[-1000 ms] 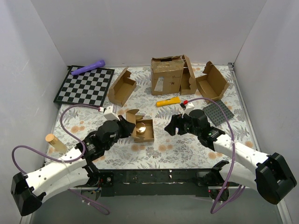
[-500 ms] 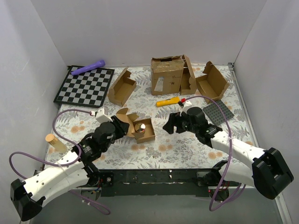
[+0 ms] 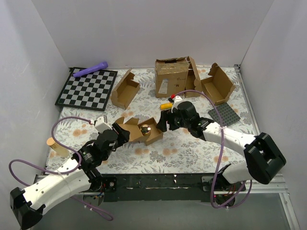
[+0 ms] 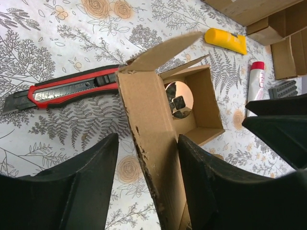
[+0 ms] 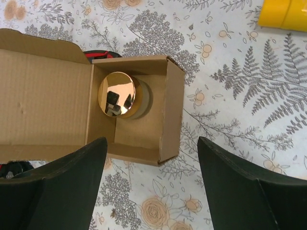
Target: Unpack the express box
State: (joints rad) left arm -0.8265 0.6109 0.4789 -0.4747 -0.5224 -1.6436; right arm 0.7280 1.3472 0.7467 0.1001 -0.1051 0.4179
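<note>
**Top external.** The express box (image 3: 149,134) sits open near the middle of the floral table (image 3: 182,154), with bare cloth between it and the near edge. The left gripper (image 3: 122,132) is at its raised flap lid (image 3: 128,128). The right gripper (image 3: 162,122) hangs just beside the box's right wall. Well behind stand a chessboard (image 3: 86,88), an open mailer box (image 3: 125,89), a large labelled carton (image 3: 171,76) and a second open mailer (image 3: 218,85). A yellow object (image 3: 167,105) lies close behind the right gripper, partly hidden by it.

**Left wrist.** The two fingers (image 4: 72,191) are open around the flap lid (image 4: 151,143), one on each side of the cardboard. Beyond it, the box cavity holds a jar with a mirror-gold cap (image 4: 178,98). A red-and-black utility knife (image 4: 72,88) lies just left of the box, its back end hidden behind the flap. A white tube with a red cap (image 4: 255,84) lies to the right, and the frame crops a grey studded plate (image 4: 285,88).

**Right wrist.** The fingers (image 5: 62,191) are spread wide and hold nothing. They hang above the box (image 5: 172,115), whose right wall is clear of everything. The jar (image 5: 120,94) sits against the box's hinge side. Only a sliver of the knife (image 5: 103,56) shows behind the box.
</note>
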